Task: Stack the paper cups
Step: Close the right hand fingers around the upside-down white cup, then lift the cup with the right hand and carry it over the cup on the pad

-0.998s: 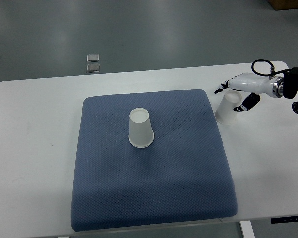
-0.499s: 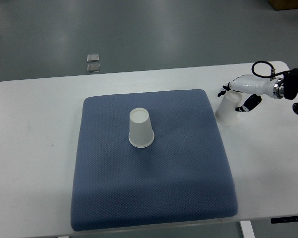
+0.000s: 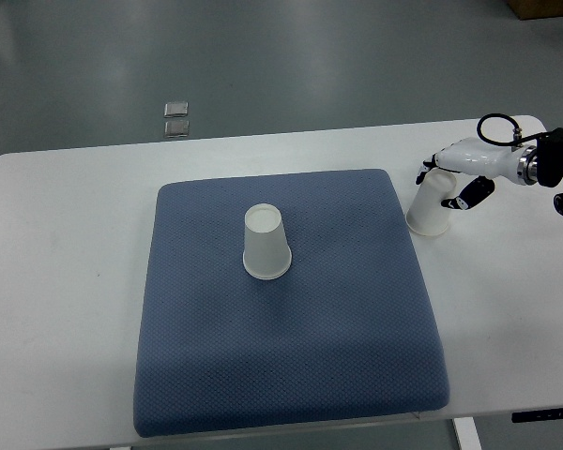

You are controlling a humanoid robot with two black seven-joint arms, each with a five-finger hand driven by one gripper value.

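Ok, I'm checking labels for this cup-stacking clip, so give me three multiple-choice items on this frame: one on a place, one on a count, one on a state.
1. Where does the cup by the right hand stand?
A. on the blue mat
B. on the white table, just off the mat's right edge
C. on the floor

2. How many paper cups show?
A. one
B. two
C. three

3. How does the cup on the mat stand?
A. upside down, wide rim on the mat
B. lying on its side
C. nested in another cup

Answers:
1 B: the cup at the right hand sits on the white table, beside the blue mat, with the right hand at its top.
2 B: only that cup and the cup on the mat show.
3 A: its closed base faces up and its wide rim rests on the mat.
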